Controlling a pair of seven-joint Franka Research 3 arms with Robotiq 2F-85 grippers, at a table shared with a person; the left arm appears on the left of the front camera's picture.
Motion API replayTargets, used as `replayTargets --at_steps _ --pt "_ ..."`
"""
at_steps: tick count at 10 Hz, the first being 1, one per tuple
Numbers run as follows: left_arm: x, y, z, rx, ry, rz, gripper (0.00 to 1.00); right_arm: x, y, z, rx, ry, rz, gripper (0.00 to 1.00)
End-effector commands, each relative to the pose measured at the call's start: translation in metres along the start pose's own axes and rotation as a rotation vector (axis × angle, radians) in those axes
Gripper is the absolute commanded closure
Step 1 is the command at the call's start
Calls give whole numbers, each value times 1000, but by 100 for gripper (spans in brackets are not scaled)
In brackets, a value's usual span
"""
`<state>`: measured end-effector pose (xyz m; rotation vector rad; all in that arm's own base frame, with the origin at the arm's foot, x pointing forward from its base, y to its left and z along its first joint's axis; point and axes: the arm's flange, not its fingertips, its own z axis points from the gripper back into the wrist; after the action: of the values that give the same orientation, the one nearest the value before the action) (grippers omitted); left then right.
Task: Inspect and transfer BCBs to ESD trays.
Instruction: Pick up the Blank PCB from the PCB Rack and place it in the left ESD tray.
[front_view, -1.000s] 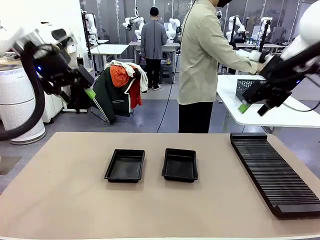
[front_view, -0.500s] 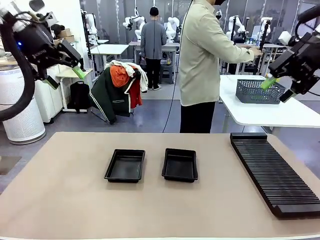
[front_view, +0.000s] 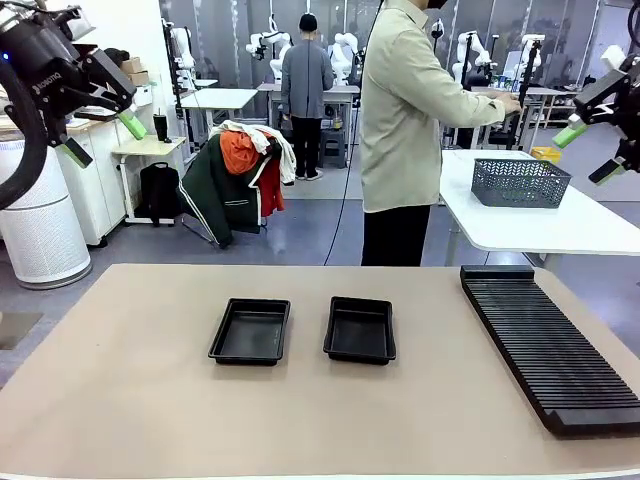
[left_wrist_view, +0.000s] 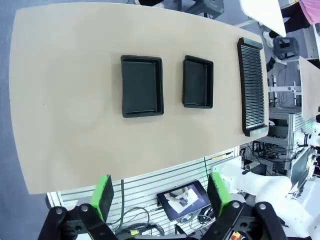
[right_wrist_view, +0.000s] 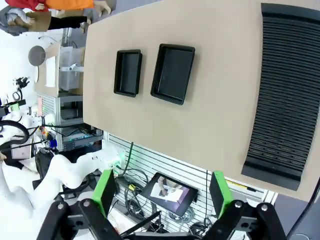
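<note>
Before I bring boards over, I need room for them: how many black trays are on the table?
2. The left tray lies near the middle of the table; the right tray lies beside it, a gap between. Both empty.

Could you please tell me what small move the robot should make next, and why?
Probably a pause with both arms raised. The left end effector and the right end effector hang open and empty high above the table. The left ESD tray and the right ESD tray are empty, and the person is turned toward the wire basket, so there seems nothing to inspect yet.
</note>
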<state>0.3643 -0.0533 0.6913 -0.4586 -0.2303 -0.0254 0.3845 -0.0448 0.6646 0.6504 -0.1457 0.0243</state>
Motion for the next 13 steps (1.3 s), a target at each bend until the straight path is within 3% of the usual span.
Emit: replayTargets --at_steps 1,7,13 --pt "4 -7 6 15 12 27 0 -4 10 9 1 -2 -24 0" --pt "-9 -15 25 33 -28 -5 0 -27 35 48 -81 -122 18 0" --pt "-16 -26 32 70 -39 -10 0 -26 44 58 -141 -131 15 0"
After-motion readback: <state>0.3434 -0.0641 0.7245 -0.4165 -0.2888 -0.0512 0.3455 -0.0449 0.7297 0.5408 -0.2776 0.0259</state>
